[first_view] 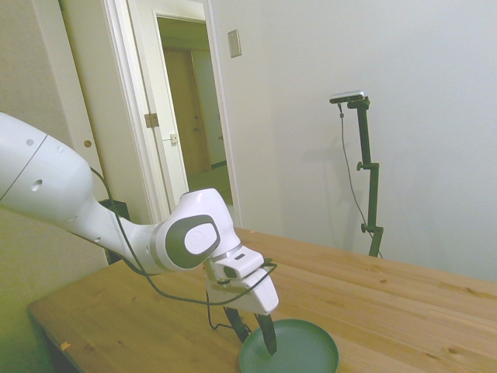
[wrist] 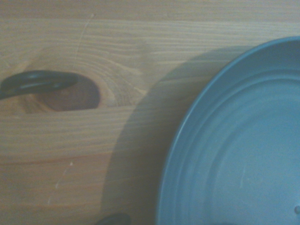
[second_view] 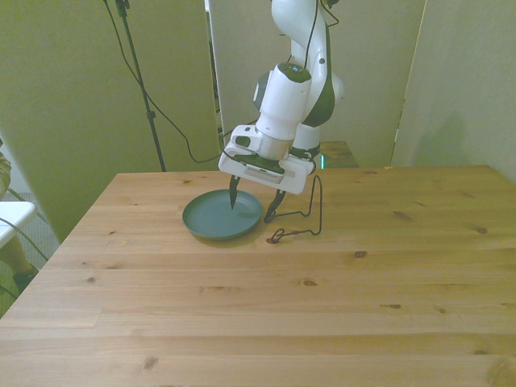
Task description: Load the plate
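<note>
One finger inside plate (second_view: 211, 219), one outside at 3 o'clock: gripper (second_view: 251, 206) open, straddling rim, prob. for pinch.

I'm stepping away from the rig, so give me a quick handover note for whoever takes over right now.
Gripper: open, down at the plate, one finger over the plate's inside, the other outside the rim nearest the wire rack. Not closed on anything.
Plate: flat on the table, to the front view's left of the rack.
Done: the approach to the rim.
Left: grasp the plate, lift it, load it into the rack.
</note>
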`<state>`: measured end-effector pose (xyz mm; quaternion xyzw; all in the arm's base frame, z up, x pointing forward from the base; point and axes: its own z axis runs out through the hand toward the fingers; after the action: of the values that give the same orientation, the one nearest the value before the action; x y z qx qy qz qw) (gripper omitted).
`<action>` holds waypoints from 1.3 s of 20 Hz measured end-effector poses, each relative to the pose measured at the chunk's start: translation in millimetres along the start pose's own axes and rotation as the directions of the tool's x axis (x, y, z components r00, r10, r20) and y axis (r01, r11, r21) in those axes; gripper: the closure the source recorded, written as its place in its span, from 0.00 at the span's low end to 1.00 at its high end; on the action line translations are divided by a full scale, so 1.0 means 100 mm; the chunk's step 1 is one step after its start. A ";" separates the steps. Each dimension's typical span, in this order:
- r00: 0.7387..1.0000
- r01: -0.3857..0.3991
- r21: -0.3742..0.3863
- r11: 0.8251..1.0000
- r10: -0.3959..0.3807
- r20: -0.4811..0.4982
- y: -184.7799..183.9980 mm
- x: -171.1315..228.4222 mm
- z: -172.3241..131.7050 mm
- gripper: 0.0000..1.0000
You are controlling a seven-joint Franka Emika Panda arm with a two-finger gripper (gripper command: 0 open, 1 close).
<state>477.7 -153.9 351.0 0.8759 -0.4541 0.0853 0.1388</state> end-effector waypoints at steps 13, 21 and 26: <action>1.000 0.018 -0.012 1.000 -0.018 -0.006 0.01 -0.02 0.04 1.00; 1.000 0.017 -0.018 1.000 -0.017 0.000 0.03 -0.02 0.09 1.00; 1.000 0.023 -0.016 1.000 -0.023 -0.002 0.03 0.00 0.08 1.00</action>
<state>475.6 -158.2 344.3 0.8799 -0.4443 0.0812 0.1473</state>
